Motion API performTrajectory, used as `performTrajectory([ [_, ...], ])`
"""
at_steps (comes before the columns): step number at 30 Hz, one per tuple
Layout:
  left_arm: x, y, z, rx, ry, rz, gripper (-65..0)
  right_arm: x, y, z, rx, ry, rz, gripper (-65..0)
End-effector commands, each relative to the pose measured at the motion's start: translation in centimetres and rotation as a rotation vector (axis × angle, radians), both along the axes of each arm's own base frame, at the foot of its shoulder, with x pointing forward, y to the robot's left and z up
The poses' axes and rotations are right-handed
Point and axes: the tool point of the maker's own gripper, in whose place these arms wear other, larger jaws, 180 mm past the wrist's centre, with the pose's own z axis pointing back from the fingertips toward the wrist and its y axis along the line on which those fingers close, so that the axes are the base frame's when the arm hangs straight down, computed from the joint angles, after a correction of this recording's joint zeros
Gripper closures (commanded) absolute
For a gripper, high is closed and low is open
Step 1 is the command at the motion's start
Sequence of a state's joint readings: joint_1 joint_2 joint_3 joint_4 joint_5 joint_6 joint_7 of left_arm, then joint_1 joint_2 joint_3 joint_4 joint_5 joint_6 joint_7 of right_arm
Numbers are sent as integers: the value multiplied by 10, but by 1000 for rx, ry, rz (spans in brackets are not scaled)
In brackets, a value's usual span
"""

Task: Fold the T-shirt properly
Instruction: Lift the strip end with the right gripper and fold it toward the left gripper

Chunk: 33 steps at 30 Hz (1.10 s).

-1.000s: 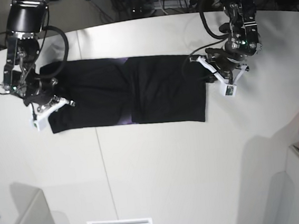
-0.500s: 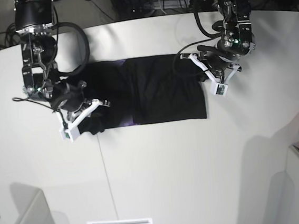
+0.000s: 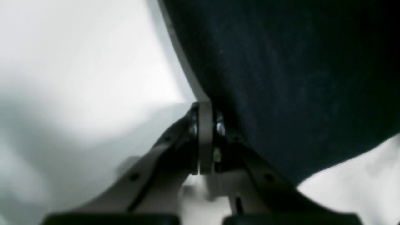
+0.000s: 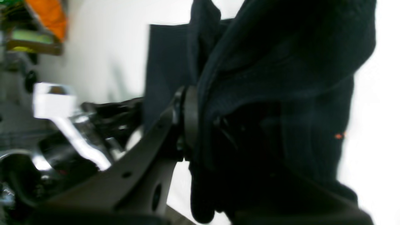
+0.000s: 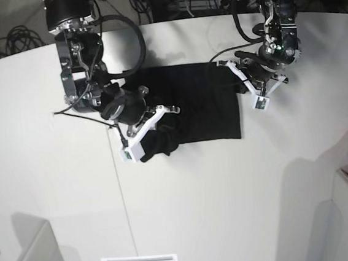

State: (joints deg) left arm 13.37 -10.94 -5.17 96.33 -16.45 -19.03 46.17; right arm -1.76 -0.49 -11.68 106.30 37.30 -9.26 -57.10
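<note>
The right gripper is carrying its end of the T-shirt further across than a moment ago, jaws clamped on bunched cloth. The left gripper is pinching the opposite edge closed. Fold in progress; next, lay the carried end flat and let go.

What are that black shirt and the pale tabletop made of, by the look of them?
The T-shirt looks like soft knit cloth, probably cotton: matte black, draping and bunching where the right gripper lifts it, fine weave visible close up. The table seems a smooth, hard off-white laminate or painted board with faint sheen; which one is unclear.
</note>
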Motion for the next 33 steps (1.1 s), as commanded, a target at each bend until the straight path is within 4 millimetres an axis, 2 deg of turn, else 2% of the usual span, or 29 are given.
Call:
performTrajectory([
  [1, 2, 3, 5, 23, -20, -10, 0, 10, 7, 19, 34, -57, 3, 0],
  [5, -3, 9, 0, 84, -12, -25, 0, 9, 22, 25, 60, -63, 23, 0],
  [9, -3, 8, 0, 88, -9, -28, 0, 14, 31, 35, 89, -80, 25, 0],
  [15, -3, 8, -1, 88, -9, -30, 0, 13, 40, 40, 116, -81, 26, 0],
  [19, -3, 8, -1, 88, -8, -30, 0, 11, 55, 44, 121, -120, 57, 0],
  [25, -3, 8, -1, 88, -8, -30, 0, 12, 73, 14, 32, -151, 65, 0],
  [28, -3, 10, 0, 90, -7, -24, 0, 9, 87, 6, -6, -190, 88, 0],
  [31, -3, 12, 0, 92, -7, -20, 0, 17, 91, 4, -11, -217, 80, 0],
  [33, -3, 12, 0, 93, -7, -20, 0, 14, 97, 2, -14, -218, 99, 0],
])
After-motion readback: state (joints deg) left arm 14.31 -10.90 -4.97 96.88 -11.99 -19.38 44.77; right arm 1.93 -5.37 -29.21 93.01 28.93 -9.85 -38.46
